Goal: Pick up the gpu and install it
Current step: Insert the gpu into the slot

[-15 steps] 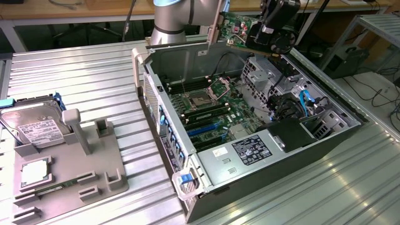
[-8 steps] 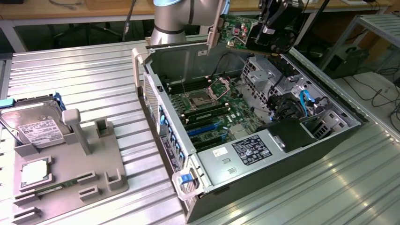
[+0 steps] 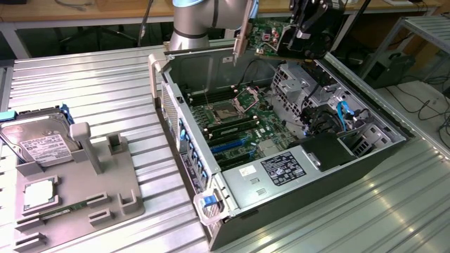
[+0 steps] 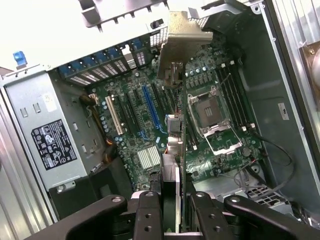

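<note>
Black fingers [image 4: 172, 210] squeeze the gpu [image 4: 174, 150] tight by its edge. It hangs on its side, up in the air above the open computer case [image 3: 393, 138], right over the green motherboard [image 4: 145, 125]. Its silver bracket [image 4: 187, 35] sits at the far end. Beside the case, a hard drive [image 3: 39, 142] leans in a grey holder [image 3: 105, 174] on the bench [image 3: 91, 89].

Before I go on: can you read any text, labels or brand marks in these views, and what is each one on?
No text can be read in either view.
Power supply label: black with white print, too small to read.
White sticker beside it: blurred.
Hard drive label: lines of print, unreadable.
Motherboard markings: too small.
The gpu held in the pincer: edge-on, no text visible.
</note>
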Controlling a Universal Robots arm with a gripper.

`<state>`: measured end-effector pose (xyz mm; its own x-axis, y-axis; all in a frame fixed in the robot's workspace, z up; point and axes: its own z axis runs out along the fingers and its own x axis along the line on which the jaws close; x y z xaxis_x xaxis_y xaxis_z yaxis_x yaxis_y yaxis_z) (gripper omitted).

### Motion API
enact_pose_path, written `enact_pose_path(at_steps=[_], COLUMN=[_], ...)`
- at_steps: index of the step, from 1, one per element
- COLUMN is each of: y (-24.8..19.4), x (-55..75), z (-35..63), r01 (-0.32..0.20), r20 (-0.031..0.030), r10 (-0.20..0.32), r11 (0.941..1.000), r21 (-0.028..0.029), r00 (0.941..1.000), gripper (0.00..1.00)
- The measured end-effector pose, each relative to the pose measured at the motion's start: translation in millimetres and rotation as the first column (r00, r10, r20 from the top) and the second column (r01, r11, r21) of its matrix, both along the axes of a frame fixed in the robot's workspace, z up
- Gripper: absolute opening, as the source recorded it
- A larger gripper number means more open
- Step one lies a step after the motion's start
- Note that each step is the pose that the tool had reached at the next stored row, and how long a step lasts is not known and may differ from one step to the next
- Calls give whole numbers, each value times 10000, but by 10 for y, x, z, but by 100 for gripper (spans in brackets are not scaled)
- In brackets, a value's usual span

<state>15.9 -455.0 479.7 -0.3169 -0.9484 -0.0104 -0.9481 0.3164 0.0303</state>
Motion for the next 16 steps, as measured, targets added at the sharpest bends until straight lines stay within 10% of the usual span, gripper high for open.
enact_pose_path(at_steps=[8,14,16], y=[-2,-8,-26], x=[0,0,-4], z=[-8,-77,-174], r01=[-950,-3340,-3459], r20=[18,82,317], r10=[950,3340,3459], r11=[9955,9426,9383], r21=[1,-7,-68], r00=[9955,9425,9377], gripper=[27,27,27])
